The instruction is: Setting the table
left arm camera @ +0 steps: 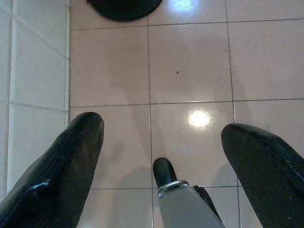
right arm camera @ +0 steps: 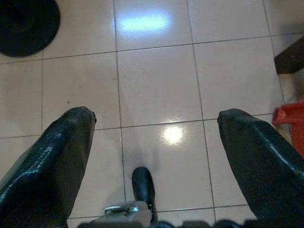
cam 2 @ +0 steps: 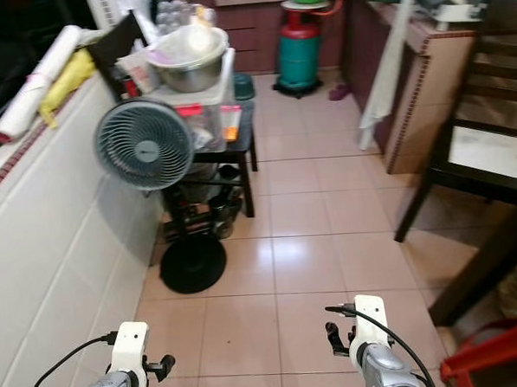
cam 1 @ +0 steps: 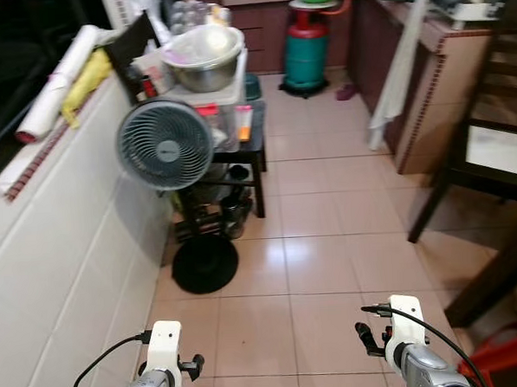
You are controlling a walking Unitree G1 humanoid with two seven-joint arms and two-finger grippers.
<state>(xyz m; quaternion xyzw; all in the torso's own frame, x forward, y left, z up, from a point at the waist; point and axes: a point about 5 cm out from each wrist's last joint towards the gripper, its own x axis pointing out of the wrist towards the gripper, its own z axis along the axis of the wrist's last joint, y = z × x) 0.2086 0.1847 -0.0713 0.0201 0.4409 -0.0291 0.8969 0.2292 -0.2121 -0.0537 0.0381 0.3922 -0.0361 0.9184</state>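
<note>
My left gripper [left arm camera: 161, 128] hangs low over pale floor tiles, its two black fingers [left arm camera: 78, 142] spread wide and holding nothing. My right gripper [right arm camera: 154, 116] is open the same way above the tiles, also bare. Both silver arms, left [cam 1: 163, 359] and right [cam 1: 409, 342], reach in from the bottom of the eye views. A steel bowl [cam 1: 204, 58] with a clear bag in it rests on a plastic box on a small black stand ahead to the left. A dark wooden chair [cam 1: 490, 147] and a slanting dark table leg [cam 1: 493, 277] stand on the right.
A grey standing fan [cam 1: 165, 145] with a round black base [cam 1: 205, 264] stands against the white tiled wall [cam 1: 62, 256] on the left. A teal gas cylinder [cam 1: 306, 57] is at the far end. A red plastic stool [cam 1: 510, 358] sits at bottom right. Open tiled floor [cam 1: 319, 199] runs down the middle.
</note>
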